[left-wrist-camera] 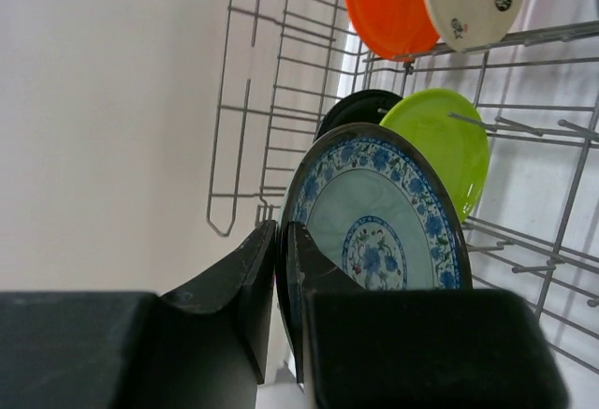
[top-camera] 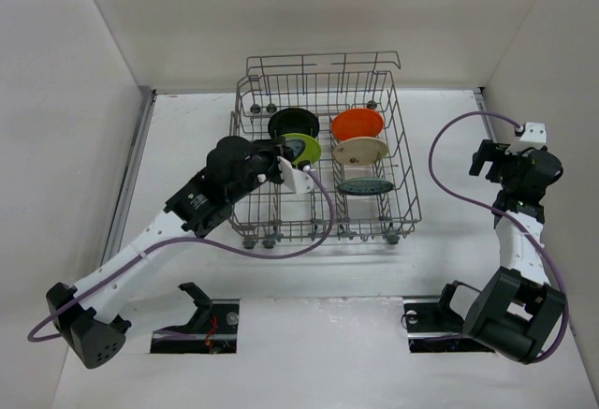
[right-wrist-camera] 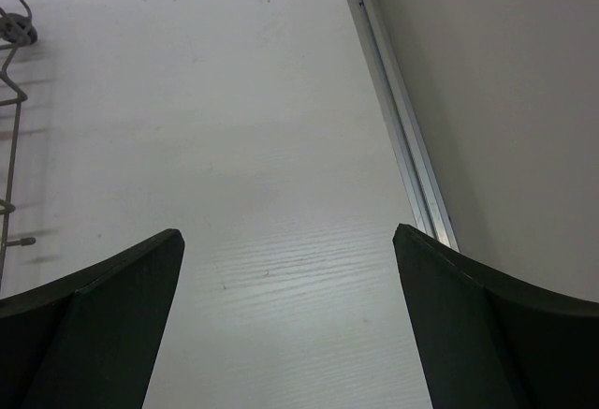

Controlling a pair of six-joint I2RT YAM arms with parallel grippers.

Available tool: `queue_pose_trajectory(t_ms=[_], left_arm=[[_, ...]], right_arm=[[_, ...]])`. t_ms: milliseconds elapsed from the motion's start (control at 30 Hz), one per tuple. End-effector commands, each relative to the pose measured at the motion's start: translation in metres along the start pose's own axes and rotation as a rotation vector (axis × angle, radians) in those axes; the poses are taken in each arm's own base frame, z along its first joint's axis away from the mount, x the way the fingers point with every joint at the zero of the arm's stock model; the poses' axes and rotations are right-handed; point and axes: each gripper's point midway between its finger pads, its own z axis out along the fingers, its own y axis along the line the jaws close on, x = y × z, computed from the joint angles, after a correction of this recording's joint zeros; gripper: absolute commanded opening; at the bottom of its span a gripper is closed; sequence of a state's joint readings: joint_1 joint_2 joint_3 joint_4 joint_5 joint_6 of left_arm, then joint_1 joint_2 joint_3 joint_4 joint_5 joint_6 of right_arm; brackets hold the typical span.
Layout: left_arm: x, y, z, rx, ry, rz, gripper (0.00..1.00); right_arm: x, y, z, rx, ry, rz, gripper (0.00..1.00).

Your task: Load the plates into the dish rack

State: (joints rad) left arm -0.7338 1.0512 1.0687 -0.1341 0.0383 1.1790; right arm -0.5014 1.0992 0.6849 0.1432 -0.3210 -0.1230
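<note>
Task status: five of the six plates stand in the dish rack (top-camera: 323,55), and the sixth is in hand.

1. Check the right column of the rack in the top view. The orange plate (top-camera: 357,124) stands toward the upper part of the frame, the cream plate (top-camera: 361,151) just below it, and a teal plate (top-camera: 365,185) below that. All three stand on edge between the tines.
2. Check the left column. The black plate (top-camera: 292,119) stands highest in the frame, with the lime green plate (top-camera: 307,148) just below it.
3. Note the left end effector (left-wrist-camera: 281,241). It is clamped on the rim of the blue-patterned plate (left-wrist-camera: 374,212), one finger on each face. In the top view this plate sits inside the rack outline, overlapping the lime green plate, and is mostly hidden by the gripper. You cannot tell from these views whether its lower edge rests between the tines.
4. Note the right end effector (right-wrist-camera: 285,233). Its fingers are wide apart and hold nothing. It hangs over bare bench (top-camera: 187,147) at the right of the frame, well apart from the rack.

Remaining work, as judged: seat and release the held plate. No plate is visible on the bench.
</note>
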Motion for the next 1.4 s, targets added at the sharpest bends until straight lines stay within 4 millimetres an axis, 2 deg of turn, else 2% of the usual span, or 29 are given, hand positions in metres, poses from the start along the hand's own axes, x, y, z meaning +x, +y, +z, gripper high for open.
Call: queue_pose_trajectory(t_ms=[0,167,300,500,800,1367], left_arm=[[-0.024,0.013,-0.008,-0.054,-0.123,0.113,0.08],[-0.019,-0.012,-0.001,0.012,-0.173,0.135,0.08],[-0.018,-0.023,0.002,0.051,-0.221,0.137,0.08],[-0.014,-0.029,0.009,0.077,-0.280,0.152,0.08],[-0.015,-0.025,0.021,0.099,-0.364,0.160,0.08],[-0.027,-0.057,0.024,0.177,-0.454,0.129,0.08]], right_arm=[[-0.023,0.001,-0.001,0.003,-0.082,-0.017,1.00],[-0.024,0.001,-0.001,0.005,-0.083,-0.015,1.00],[-0.023,0.001,-0.001,0.006,-0.083,-0.015,1.00],[-0.023,0.000,0.000,0.008,-0.080,-0.013,1.00],[-0.022,-0.001,0.001,0.015,-0.074,-0.011,1.00],[-0.023,-0.003,0.000,0.023,-0.081,-0.005,1.00]])
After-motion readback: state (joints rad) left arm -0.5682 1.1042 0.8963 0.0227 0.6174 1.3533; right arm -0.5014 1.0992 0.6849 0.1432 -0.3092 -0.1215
